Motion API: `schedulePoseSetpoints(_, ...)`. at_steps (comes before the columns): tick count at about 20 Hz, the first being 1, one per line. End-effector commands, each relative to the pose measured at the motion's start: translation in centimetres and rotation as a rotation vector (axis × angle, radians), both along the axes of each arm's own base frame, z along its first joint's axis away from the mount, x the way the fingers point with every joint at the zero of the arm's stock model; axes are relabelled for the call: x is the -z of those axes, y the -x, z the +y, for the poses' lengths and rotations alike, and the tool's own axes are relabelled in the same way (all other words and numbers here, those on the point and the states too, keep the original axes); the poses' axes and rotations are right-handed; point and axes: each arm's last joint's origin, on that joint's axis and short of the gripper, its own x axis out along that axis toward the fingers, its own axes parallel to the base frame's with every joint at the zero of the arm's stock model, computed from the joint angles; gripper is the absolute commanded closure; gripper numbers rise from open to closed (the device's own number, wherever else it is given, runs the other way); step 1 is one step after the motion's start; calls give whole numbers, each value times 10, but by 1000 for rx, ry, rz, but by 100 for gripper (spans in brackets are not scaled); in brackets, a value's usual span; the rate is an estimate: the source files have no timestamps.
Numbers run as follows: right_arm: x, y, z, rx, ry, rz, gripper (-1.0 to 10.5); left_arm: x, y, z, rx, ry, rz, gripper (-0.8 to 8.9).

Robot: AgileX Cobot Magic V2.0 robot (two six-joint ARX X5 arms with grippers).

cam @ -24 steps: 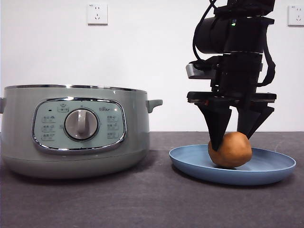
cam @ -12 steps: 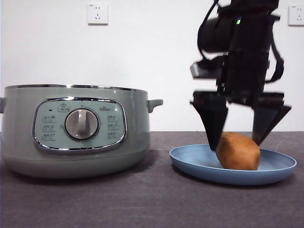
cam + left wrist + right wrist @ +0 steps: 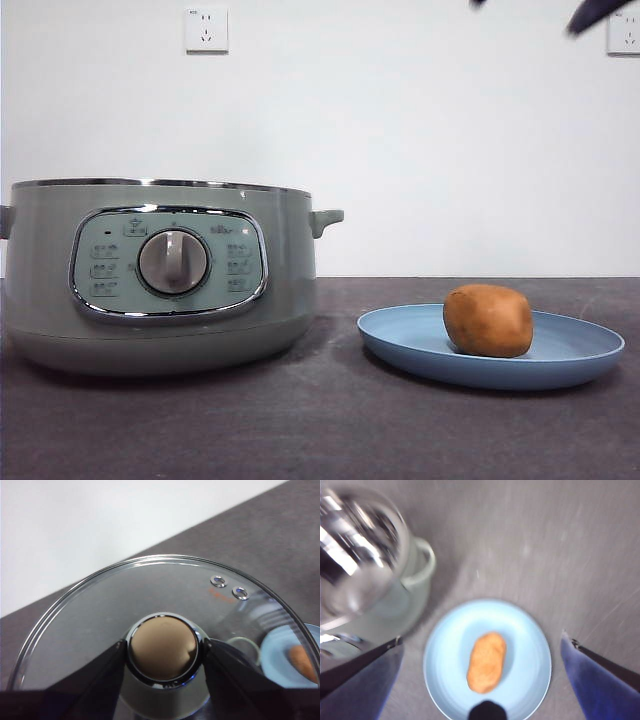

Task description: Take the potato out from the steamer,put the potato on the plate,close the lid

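Note:
The orange-brown potato lies on the light-blue plate, right of the sage-green steamer, which stands without its lid. My right gripper is open and empty, high above the potato and plate; only a dark tip of it shows in the front view. My left gripper is shut on the knob of the glass lid and holds it in the air. No lid shows over the steamer in the right wrist view.
The dark table runs in front of the pot and plate. A white wall with two sockets stands behind. The steamer's side handle points toward the plate.
My right gripper has let go of the potato and risen out of the front view. The potato now rests free on the plate.

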Motion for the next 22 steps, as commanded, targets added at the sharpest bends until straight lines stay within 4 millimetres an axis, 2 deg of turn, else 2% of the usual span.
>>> schedulePoseSetpoints(1, -11, 15, -8, 13, -38, -44, 382, 1, -3, -1, 6, 9, 9, 822)
schedulePoseSetpoints(4, -21, 32, -18, 19, -67, -104, 383, 6, -12, -5, 2, 18, 15, 822)
schedulePoseSetpoints(7, -24, 38, -21, 38, -59, -119, 383, 20, -26, -12, 19, 24, 47, 822)
schedulePoseSetpoints(13, -21, 38, -22, 58, -27, -103, 384, 86, -62, -27, 3, -17, 210, 822)
schedulePoseSetpoints(17, -21, 38, -23, 52, -15, -103, 384, 122, -64, -29, -3, -22, 250, 822)
schedulePoseSetpoints(22, -21, 38, -23, 51, -14, -105, 384, 146, -58, -30, -2, 12, 224, 822)
